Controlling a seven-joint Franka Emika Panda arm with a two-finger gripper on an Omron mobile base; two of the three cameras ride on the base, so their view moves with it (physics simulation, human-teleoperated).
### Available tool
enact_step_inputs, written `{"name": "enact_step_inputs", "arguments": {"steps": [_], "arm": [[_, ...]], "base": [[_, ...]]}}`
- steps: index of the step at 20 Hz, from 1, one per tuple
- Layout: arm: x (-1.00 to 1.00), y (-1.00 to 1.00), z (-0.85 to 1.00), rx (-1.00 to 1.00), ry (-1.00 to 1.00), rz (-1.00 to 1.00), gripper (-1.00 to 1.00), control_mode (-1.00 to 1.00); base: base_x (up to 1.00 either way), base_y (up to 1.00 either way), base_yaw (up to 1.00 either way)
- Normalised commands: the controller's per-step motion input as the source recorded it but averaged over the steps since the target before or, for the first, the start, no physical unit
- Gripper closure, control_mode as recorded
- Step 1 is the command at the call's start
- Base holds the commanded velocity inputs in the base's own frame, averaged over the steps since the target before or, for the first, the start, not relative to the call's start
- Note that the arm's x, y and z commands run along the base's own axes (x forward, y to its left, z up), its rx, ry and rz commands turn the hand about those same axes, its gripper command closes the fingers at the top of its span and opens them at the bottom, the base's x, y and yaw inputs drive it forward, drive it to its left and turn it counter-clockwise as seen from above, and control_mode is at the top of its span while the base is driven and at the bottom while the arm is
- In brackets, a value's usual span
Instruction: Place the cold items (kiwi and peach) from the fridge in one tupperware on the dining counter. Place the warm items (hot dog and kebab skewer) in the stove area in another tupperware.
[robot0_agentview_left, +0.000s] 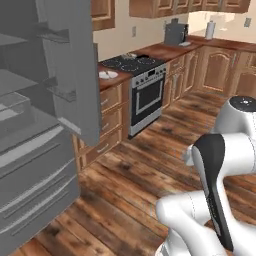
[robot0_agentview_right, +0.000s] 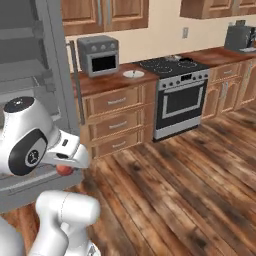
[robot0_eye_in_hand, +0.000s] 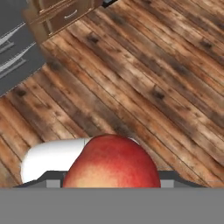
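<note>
Right up close in the hand view sits the peach (robot0_eye_in_hand: 113, 162), red with a yellowish patch, held in the gripper (robot0_agentview_right: 64, 169) above the brown wooden floor (robot0_eye_in_hand: 144, 78). From the right base view the gripper is closed on the peach (robot0_agentview_right: 63, 170), low beside the open grey fridge (robot0_agentview_right: 30, 75). Farther back stands the stove area (robot0_agentview_left: 135, 64), with its black cooktop (robot0_agentview_right: 172, 65) between reddish wood counters, and a small white plate (robot0_agentview_right: 133, 74) and a grey toaster oven (robot0_agentview_right: 98, 54) on the counter to its left
</note>
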Motion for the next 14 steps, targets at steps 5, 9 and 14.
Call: {"name": "enact_step_inputs", "arguments": {"steps": [5,9,14], "arm": [[0.0,0.0,0.0,0.0,0.0,0.0,1.0,1.0],[0.0,0.0,0.0,0.0,0.0,0.0,1.0,1.0],[0.0,0.0,0.0,0.0,0.0,0.0,1.0,1.0]], "base": [[-0.09,-0.01,-0.96],[-0.09,-0.14,-0.93],[-0.08,-0.12,-0.93]]}}
